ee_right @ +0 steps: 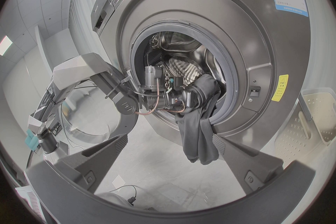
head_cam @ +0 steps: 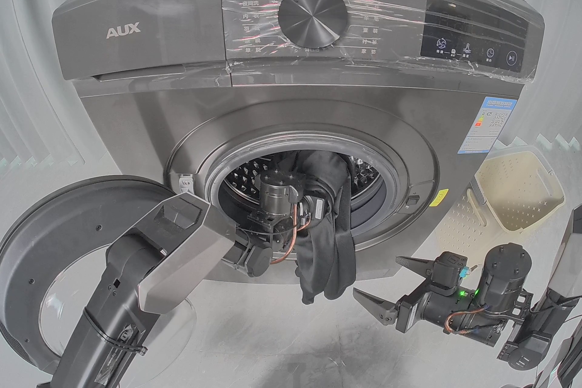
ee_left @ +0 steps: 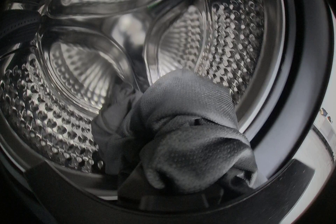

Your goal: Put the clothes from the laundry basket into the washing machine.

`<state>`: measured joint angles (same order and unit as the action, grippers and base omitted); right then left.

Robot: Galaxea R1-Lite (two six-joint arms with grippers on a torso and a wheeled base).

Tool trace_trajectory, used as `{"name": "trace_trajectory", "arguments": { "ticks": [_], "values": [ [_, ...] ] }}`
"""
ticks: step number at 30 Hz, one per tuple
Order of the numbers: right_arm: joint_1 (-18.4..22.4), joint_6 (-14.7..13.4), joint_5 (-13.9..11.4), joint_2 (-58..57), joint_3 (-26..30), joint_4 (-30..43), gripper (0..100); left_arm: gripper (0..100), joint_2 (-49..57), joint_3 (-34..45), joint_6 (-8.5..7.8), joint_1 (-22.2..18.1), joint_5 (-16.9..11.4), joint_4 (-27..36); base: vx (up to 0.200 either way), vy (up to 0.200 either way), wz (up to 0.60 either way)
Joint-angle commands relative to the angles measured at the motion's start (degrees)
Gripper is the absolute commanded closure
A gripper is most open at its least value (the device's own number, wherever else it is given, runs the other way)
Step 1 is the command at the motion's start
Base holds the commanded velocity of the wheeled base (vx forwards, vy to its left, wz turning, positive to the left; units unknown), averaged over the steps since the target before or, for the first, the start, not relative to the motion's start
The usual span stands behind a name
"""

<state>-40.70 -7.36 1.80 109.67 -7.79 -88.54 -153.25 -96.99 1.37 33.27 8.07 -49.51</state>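
Dark garment [head_cam: 330, 250] lies over the lower rim of the washing machine [head_cam: 151, 122] opening, part bunched in the drum, rest hanging down the front. L gripper [head_cam: 310, 206] sits at the opening, buried in cloth and gripping it. R gripper [head_cam: 379, 277] hovers low near the front's right, fingers spread, empty. Laundry basket [head_cam: 515, 189] is beside the machine's right side.

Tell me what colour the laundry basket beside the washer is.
The laundry basket is cream with small perforations; the head view shows it best.
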Motion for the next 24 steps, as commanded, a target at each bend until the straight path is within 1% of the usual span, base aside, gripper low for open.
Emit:
{"name": "trace_trajectory", "arguments": {
  "ticks": [1,3,6,8,14,15,17,18,19,20,21,23,24],
  "values": [
    [-0.25,-0.02,0.04,0.11,-0.12,0.03,0,100,-2.05,-7.51,0.04,-2.07,1.51,-0.33,0.0,0.0,0.0],
    [-0.16,-0.02,0.04,0.2,-0.12,-0.05,0,100,-3.11,-12.08,0.04,-2.59,2.21,0.29,0.0,0.0,0.0],
    [-0.08,-0.02,0.04,0.11,-0.12,-0.05,0,100,-4.96,-17.6,0.13,-3.56,2.3,1.43,0.0,0.0,0.0],
    [-0.08,-0.02,0.04,0.11,-0.12,-0.05,0,100,-5.31,-17.6,0.22,-4.0,2.48,2.22,0.0,0.0,0.0],
    [-0.25,-0.02,0.04,0.2,-0.3,-0.05,0,100,-5.48,-17.6,0.3,-4.35,2.65,1.87,0.0,0.0,0.0],
    [-0.25,-0.02,0.04,0.2,-0.3,0.03,0,0,-5.39,-17.6,0.48,-4.35,2.65,1.87,0.0,0.0,0.0],
    [-0.16,-0.02,0.04,0.2,-0.3,-0.05,0,0,-5.04,-17.6,1.45,-4.18,2.74,1.96,0.0,0.0,0.0],
    [-0.08,-0.02,0.04,0.2,-0.3,-0.05,0,0,-4.87,-17.6,1.62,-4.09,2.74,1.96,0.0,0.0,0.0],
    [0.01,-0.02,0.04,0.2,-0.21,-0.05,0,0,-3.2,-13.75,1.97,-3.74,2.74,2.31,0.0,0.0,0.0],
    [0.1,-0.02,0.04,0.2,-0.21,-0.05,0,0,-2.58,-12.7,2.06,-3.65,2.74,2.31,0.0,0.0,0.0],
    [0.1,-0.02,0.04,0.2,-0.12,0.03,0,0,1.29,-6.2,1.97,-3.47,2.65,2.48,0.0,0.0,0.0],
    [0.1,-0.02,-0.05,0.2,-0.21,-0.05,0,0,5.15,2.59,1.71,-3.03,2.39,3.36,0.0,0.0,0.0],
    [0.1,-0.02,-0.05,0.2,-0.21,0.03,0,0,6.65,5.67,1.62,-2.86,2.3,3.71,0.0,0.0,0.0]
  ]
}}
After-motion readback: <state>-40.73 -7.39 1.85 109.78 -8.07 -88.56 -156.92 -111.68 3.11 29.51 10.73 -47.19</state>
